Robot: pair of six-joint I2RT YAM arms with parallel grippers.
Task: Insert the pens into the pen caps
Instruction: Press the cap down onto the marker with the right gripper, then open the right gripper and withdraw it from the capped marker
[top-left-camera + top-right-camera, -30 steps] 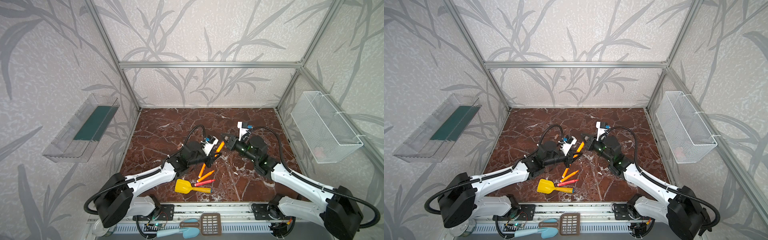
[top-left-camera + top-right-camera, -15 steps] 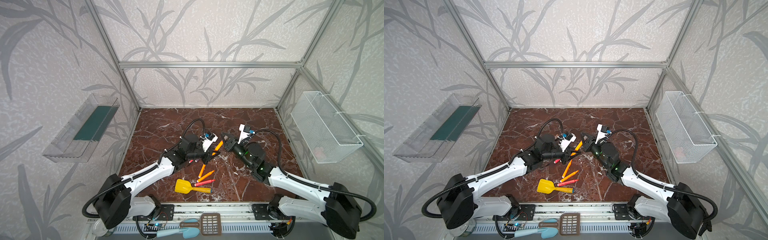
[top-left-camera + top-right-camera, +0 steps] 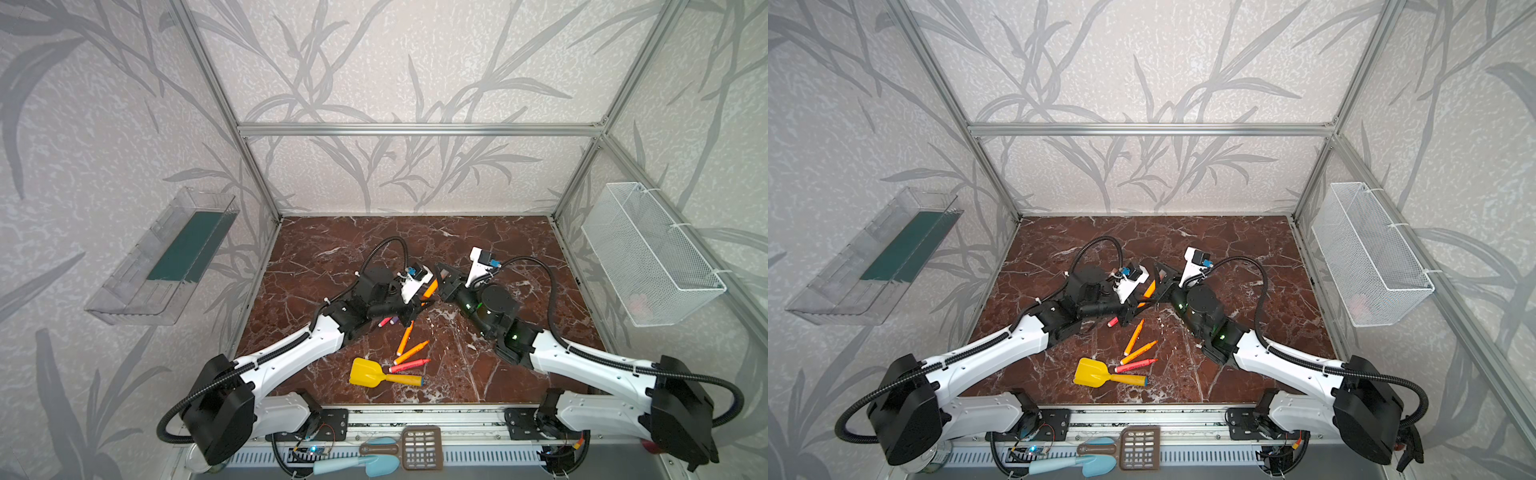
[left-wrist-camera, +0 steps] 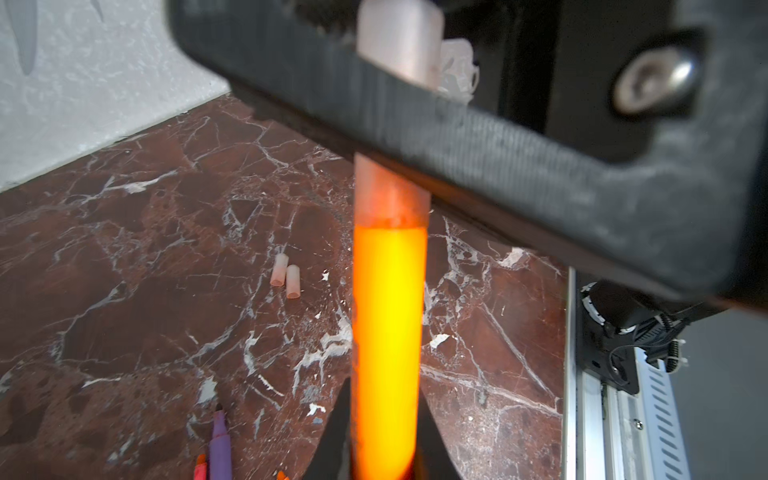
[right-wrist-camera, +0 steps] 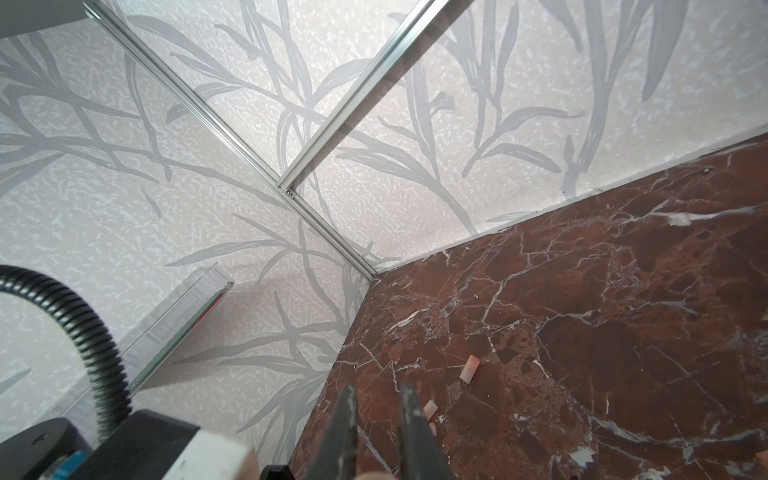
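Two hands meet above the middle of the counter [image 3: 332, 241]. Your left hand [image 3: 415, 308] is clamped tight on the lower part of an orange pen [image 3: 430, 288]. Your right hand [image 3: 441, 286] is closed nearly as far as it goes on a pale pen cap [image 4: 392, 193]; the left wrist view shows the cap passing behind a dark finger [image 4: 457, 137] of that hand.

In both top views the pen's long axis runs from the left hand toward about 1 o'clock. The right hand sits right at that far end, so the cap lies straight ahead along the barrel, not off to a side. Close up, orange glows through the cap's mouth and the rim rings the barrel: the tip is inside. I judge the seating begun; whether it is fully home I cannot tell.

What remains turns on that shared line. Press the hands toward each other along 1 to 7 o'clock and let neither wrist tilt, or the cap may cock on the barrel. Both hands are at the joint.

Toward 6 o'clock of it lie a loose orange pen [image 3: 405, 337], a pink-red pen [image 3: 409, 365] and, by the left hand, a purple pen [image 4: 219, 444]. Two spare caps [image 4: 293, 281] rest side by side on the marble.
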